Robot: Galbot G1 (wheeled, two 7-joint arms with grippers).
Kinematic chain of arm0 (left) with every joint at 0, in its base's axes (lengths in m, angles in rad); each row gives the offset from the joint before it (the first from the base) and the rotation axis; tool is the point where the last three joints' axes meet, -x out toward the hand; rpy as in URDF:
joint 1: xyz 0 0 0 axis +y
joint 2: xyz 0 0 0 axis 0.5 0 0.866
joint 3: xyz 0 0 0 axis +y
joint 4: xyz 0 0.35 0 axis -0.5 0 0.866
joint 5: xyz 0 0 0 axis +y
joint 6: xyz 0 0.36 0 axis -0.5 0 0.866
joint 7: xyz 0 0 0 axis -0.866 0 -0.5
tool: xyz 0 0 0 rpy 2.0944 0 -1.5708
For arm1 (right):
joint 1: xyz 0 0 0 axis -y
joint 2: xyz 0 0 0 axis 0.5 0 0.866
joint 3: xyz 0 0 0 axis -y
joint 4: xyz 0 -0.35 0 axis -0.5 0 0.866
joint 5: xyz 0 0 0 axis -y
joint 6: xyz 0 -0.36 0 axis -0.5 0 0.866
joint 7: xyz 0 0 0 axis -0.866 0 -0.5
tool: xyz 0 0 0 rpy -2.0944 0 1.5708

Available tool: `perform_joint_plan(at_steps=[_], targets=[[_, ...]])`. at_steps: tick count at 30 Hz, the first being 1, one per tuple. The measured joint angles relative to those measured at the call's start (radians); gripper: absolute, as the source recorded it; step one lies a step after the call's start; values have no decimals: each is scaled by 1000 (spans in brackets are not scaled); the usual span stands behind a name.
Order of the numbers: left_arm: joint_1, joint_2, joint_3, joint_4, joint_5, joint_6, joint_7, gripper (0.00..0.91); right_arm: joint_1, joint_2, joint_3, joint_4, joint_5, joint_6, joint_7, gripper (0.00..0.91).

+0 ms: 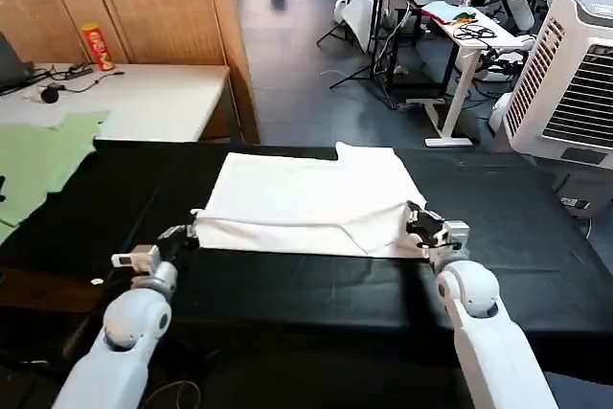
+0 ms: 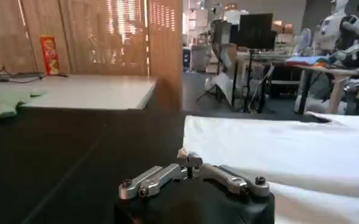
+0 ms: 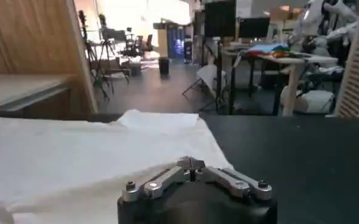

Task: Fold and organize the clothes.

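Head view: both claws, left claw [image 1: 184,234] and right claw [image 1: 419,224], pinch the T-shirt [image 1: 311,193] at its near corners. Uneven pulling could slip a corner and skew the fold.

Even indoor light; backlit doorway glare in wrist views; background soft.

A black-covered table [image 1: 287,284] is carrying a white T-shirt [image 1: 311,200], lying partly folded and plain side up across its middle, while a pale green garment [image 1: 34,162] is lying at its far left end, well apart.
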Motion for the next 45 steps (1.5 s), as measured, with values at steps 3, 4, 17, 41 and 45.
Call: perform_joint_plan(at_steps=[3,4,17,41,45], targets=[[-1,7,-2,2,0,1,1,878,-55,-20,19,66,1,-18,-11,878],[-1,8,-4,3,0,1,1,878,-75,-27,25,89,1,-20,-15,878],[88,30,-32,-60,-53,36,47,878,-295,-44,86,236,-38,1,-40,780],[129,26,-45,-21,-119,50,62,0,-317,-17,81,219,-45,4,-11,98],[157,33,-45,-44,-94,51,57,0,-340,-27,91,259,-37,-27,15,98]])
